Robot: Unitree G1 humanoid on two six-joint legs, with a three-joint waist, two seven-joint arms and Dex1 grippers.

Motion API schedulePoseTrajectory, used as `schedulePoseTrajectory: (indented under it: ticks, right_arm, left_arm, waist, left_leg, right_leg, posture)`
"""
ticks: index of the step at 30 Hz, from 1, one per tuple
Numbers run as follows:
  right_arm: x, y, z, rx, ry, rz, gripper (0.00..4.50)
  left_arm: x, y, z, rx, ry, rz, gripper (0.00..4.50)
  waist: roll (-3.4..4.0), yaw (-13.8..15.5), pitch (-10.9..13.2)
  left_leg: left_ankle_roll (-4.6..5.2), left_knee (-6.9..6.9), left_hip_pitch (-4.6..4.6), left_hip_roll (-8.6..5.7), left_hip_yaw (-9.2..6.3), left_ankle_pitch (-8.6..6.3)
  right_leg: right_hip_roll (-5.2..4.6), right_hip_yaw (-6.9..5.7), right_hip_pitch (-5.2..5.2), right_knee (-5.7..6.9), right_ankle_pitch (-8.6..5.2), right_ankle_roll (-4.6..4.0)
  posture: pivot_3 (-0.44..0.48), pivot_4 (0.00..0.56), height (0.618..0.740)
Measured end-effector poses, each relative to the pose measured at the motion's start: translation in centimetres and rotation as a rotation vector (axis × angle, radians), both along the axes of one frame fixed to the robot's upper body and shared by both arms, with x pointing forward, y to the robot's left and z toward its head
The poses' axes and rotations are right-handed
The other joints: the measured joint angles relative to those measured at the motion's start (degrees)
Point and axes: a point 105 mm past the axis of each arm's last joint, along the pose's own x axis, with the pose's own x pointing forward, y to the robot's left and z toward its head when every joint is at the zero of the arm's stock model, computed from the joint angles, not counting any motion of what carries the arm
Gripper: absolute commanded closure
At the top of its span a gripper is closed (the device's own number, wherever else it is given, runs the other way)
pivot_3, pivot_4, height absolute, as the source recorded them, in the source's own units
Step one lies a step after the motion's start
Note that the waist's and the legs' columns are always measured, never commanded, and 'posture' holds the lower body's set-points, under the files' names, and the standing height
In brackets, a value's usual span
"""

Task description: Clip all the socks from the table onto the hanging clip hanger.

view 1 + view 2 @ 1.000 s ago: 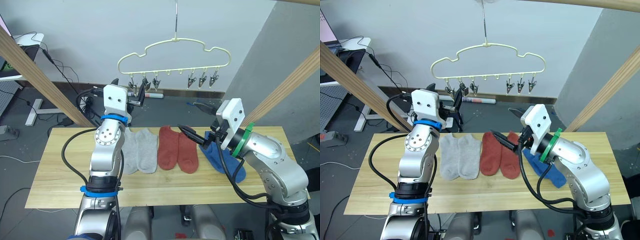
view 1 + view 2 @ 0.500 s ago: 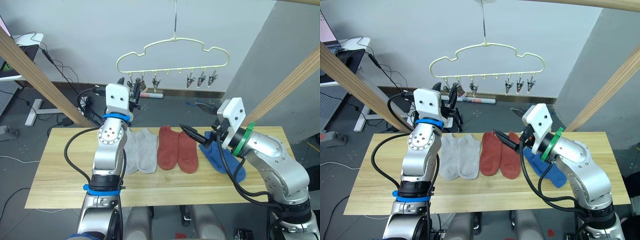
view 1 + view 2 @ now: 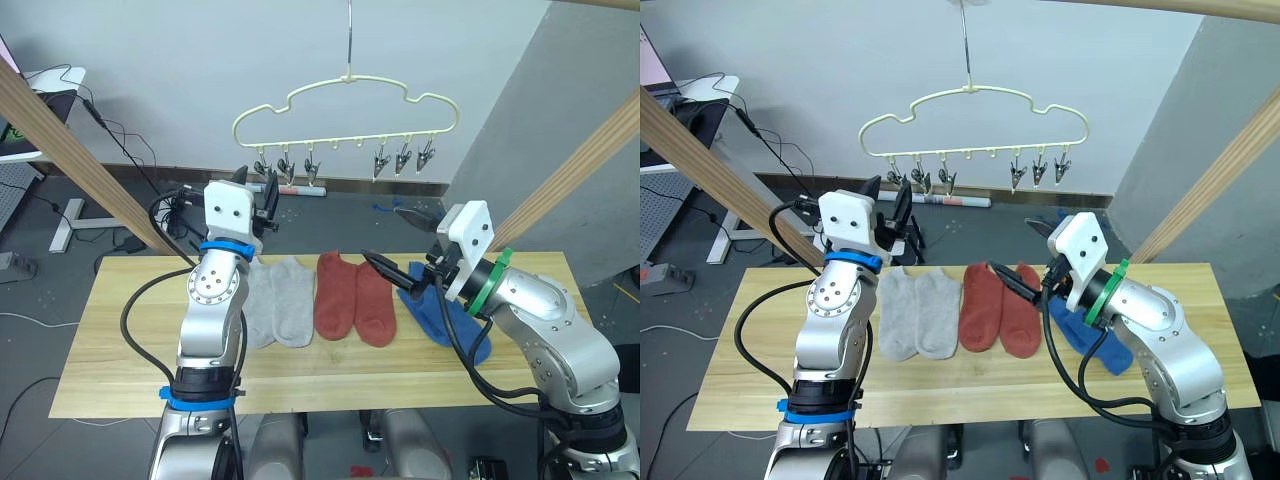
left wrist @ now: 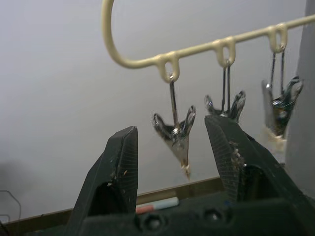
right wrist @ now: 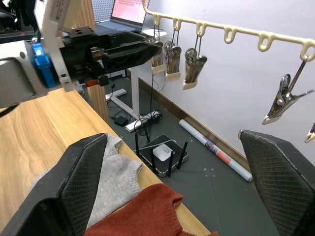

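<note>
1. I see the worktop [image 3: 120, 340], a long top of light wooden planks, with the socks lying flat in a row across its middle.
2. The grey socks [image 3: 278, 312] lie side by side on the left of the row; the rust red socks [image 3: 354, 299] lie beside them at the centre, touching each other.
3. The blue socks [image 3: 445, 322] lie to the right of the red pair, partly hidden behind my right arm.
4. The clip hanger [image 3: 346, 101], a cream-yellow wire outline, hangs by its hook above and behind the worktop, with metal clips [image 3: 402, 158] dangling along its lower bar. No sock is clipped to it.
5. My left gripper [image 3: 258, 188] is raised just below the leftmost clips. Its jaws stand apart and hold nothing; in the left wrist view one clip [image 4: 177, 132] hangs in the gap between the two black fingers [image 4: 117, 167], not touching them.
6. My right gripper [image 3: 400, 245] hovers above the worktop over the gap between the red and blue socks, jaws spread wide and empty.
</note>
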Motion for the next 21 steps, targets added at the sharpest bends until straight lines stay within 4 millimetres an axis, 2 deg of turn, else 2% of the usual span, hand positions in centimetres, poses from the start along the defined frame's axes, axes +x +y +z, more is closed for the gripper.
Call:
schedulePoseTrajectory:
  ticks: [5,9,15,21]
  right_arm:
    - [0.0,0.1,0.0,0.001,-0.002,0.002,0.00]
    - [0.0,0.1,0.0,0.001,-0.002,0.003,0.00]
    - [0.0,0.1,0.0,0.000,-0.003,0.004,0.00]
    - [0.0,0.1,0.1,0.000,-0.004,0.004,0.00]
  left_arm:
    - [0.2,0.0,0.1,-0.007,0.003,0.012,2.13]
    - [0.7,-0.2,1.1,-0.014,-0.022,0.028,2.13]
    - [1.4,-0.4,0.8,-0.040,0.002,0.035,2.13]
    - [1.6,-0.7,1.2,-0.052,-0.008,0.021,2.13]
  waist:
    - [-0.01,0.0,0.0]
    - [-0.01,0.0,0.0]
    - [-0.01,0.0,0.0]
    - [-0.01,0.0,0.0]
  left_leg:
    - [0.00,0.00,0.00,-0.01,-0.01,0.00]
    - [0.00,0.00,-0.01,-0.02,-0.01,0.00]
    - [0.00,-0.01,-0.01,-0.01,-0.01,0.00]
    - [0.00,-0.01,-0.01,-0.01,0.00,0.00]
  right_leg:
    - [0.00,-0.01,0.00,-0.01,0.00,0.00]
    - [0.00,-0.01,0.00,-0.01,0.00,0.01]
    - [0.00,-0.02,0.00,-0.03,0.00,0.00]
    - [0.00,-0.01,0.00,-0.02,0.00,0.01]
  posture:
    - [-0.138,0.333,0.740]
    - [-0.138,0.333,0.740]
    - [-0.142,0.335,0.740]
    - [-0.144,0.336,0.740]
